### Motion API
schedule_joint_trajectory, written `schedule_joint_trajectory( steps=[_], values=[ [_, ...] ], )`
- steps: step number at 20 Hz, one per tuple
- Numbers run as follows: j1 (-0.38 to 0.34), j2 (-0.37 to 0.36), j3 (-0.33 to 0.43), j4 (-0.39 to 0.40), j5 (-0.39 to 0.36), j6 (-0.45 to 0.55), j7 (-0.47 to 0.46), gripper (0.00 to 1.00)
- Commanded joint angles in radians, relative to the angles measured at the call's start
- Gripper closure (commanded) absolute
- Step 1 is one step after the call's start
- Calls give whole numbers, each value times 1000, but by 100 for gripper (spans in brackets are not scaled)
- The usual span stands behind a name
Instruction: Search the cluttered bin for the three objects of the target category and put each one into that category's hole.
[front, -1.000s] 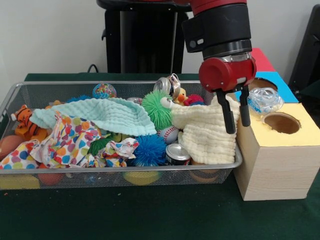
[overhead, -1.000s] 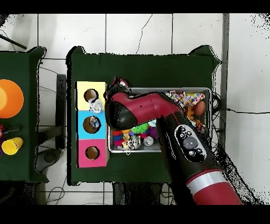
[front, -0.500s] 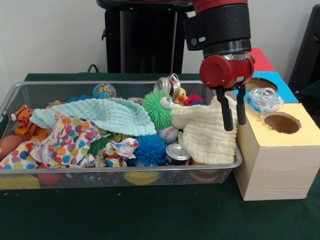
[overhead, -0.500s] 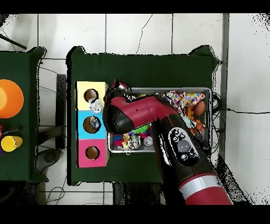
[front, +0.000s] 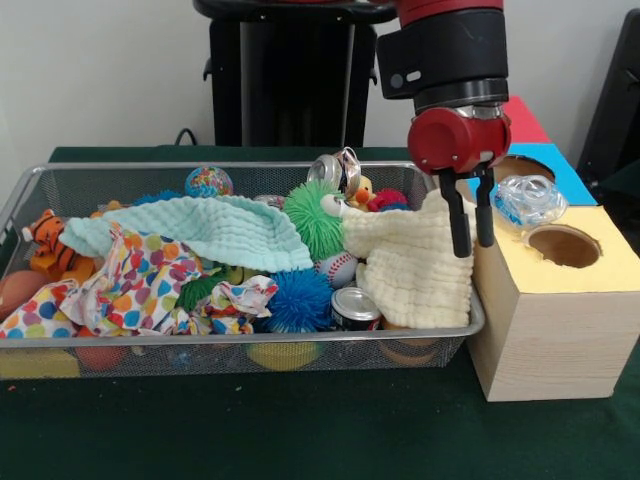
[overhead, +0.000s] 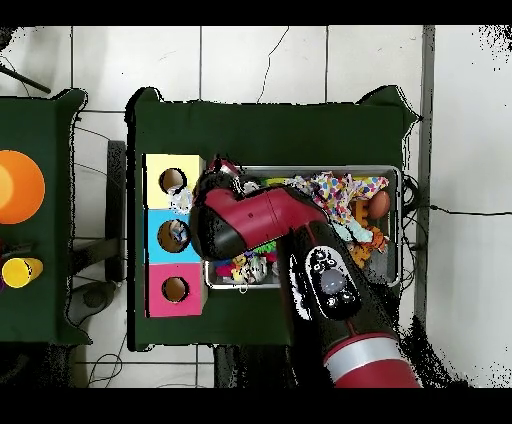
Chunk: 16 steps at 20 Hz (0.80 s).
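Observation:
My gripper (front: 475, 245) hangs over the right end of the wire bin (front: 240, 172), beside the wooden box (front: 555, 330). Its two black fingers (front: 458, 215) point down with a narrow gap and nothing between them. Below them lies a cream cloth (front: 410, 262). A crumpled clear plastic bottle (front: 528, 200) rests on the box top between the yellow hole (front: 565, 245) and the blue hole (front: 520, 165). Two cans show in the bin: one upright at the front (front: 355, 308), one crushed at the back (front: 335, 170). In the overhead view the arm (overhead: 235, 222) hides the gripper.
The bin also holds a mint cloth (front: 200, 230), a polka-dot cloth (front: 140, 285), a green fuzzy toy (front: 315, 215), a blue spiky ball (front: 300, 300), a baseball (front: 337, 268) and a tiger toy (front: 50, 245). The box (overhead: 175, 235) has yellow, blue and pink sections.
The gripper has shifted slightly right toward the box, and its fingers stand closer together than a second ago. The bin's contents and the plastic bottle have not moved.

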Motion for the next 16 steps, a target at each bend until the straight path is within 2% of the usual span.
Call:
schedule_joint_trajectory(
  steps=[1,16],
  values=[
    [21,8,-64,36,-6,-14,175,0],
    [118,4,-138,15,54,-8,224,0]
  ],
)
